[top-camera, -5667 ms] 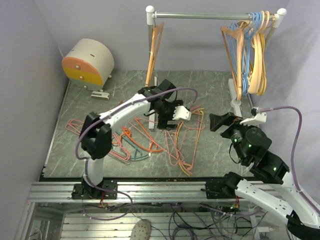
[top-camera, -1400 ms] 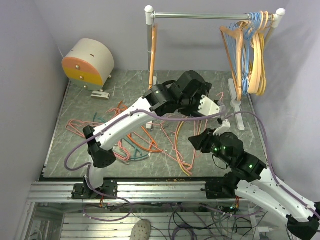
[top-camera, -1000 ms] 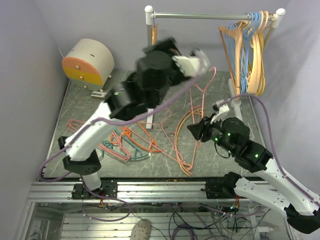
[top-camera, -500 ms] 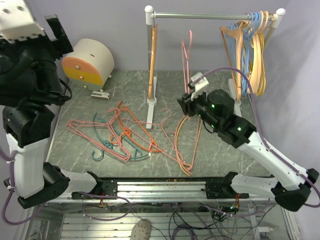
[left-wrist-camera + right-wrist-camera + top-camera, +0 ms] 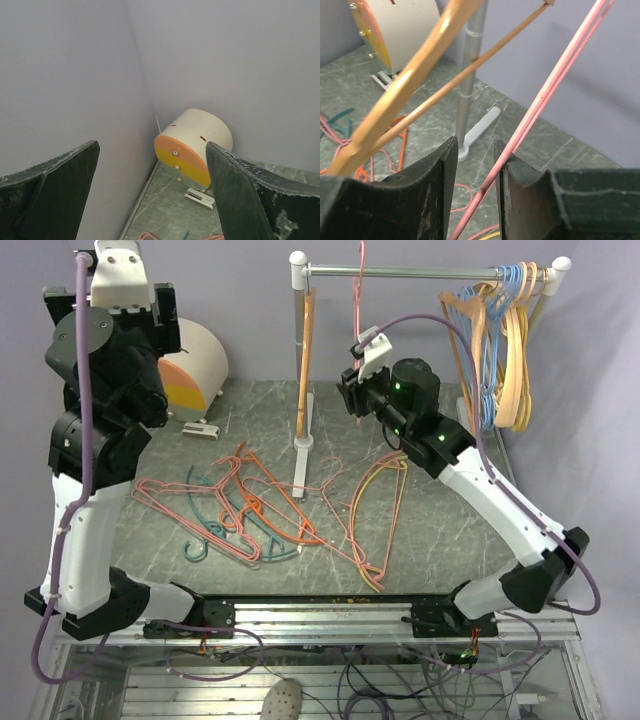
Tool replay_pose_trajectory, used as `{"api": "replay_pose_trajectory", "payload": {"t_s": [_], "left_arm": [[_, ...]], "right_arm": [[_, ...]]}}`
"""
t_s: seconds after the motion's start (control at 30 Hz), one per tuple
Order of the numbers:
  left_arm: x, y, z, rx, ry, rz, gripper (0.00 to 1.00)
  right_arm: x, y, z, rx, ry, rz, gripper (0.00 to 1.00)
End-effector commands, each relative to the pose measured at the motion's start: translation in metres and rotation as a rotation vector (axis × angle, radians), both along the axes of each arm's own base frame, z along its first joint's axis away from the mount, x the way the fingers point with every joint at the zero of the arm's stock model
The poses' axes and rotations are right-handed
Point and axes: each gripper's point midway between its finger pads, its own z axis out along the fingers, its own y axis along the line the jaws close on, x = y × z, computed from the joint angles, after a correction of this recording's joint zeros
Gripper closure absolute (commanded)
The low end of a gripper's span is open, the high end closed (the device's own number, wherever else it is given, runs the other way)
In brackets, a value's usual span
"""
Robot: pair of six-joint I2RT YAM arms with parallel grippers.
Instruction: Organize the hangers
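Observation:
A pink hanger (image 5: 360, 285) rises to the rail (image 5: 430, 272), its hook at the bar. My right gripper (image 5: 350, 388) is below it, shut on the pink hanger (image 5: 555, 75). In the right wrist view the jaws of the right gripper (image 5: 472, 145) stand a little apart, with the rod lying against the right finger. A tan wooden hanger (image 5: 304, 350) hangs by the left post. Several pink, orange and teal hangers (image 5: 255, 510) lie tangled on the table. My left gripper (image 5: 118, 300) is raised high at the far left, open and empty (image 5: 151, 145).
A bunch of light-blue and pale tan hangers (image 5: 500, 340) fills the rail's right end. A cream drum with an orange and yellow face (image 5: 192, 145) stands in the back left corner beside a small white block (image 5: 200, 197). A yellowish hanger (image 5: 385, 495) lies under the right arm.
The right gripper has carried the pink hanger up and slightly left, bringing its hook to the rail. The left arm has shifted well left and up while staying open.

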Motion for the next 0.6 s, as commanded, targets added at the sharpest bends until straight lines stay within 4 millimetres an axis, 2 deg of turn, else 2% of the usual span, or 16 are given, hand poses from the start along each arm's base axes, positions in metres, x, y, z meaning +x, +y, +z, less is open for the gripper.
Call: {"api": "replay_pose_trajectory", "payload": {"t_s": [0.0, 0.27, 0.43, 0.57], "left_arm": [[0.0, 0.0, -0.001, 0.019, 0.01, -0.076, 0.01], [0.021, 0.002, -0.027, 0.091, 0.115, -0.116, 0.01], [0.029, 0.006, -0.04, 0.087, 0.151, -0.12, 0.01], [0.031, 0.007, -0.044, 0.098, 0.171, -0.127, 0.01]], "right_arm": [[0.024, 0.005, 0.008, 0.046, -0.016, 0.056, 1.0], [0.055, 0.028, -0.014, 0.031, 0.024, 0.132, 1.0], [0.061, 0.045, -0.029, 0.041, 0.072, 0.189, 1.0], [0.062, 0.051, -0.038, 0.049, 0.09, 0.209, 1.0]]}}
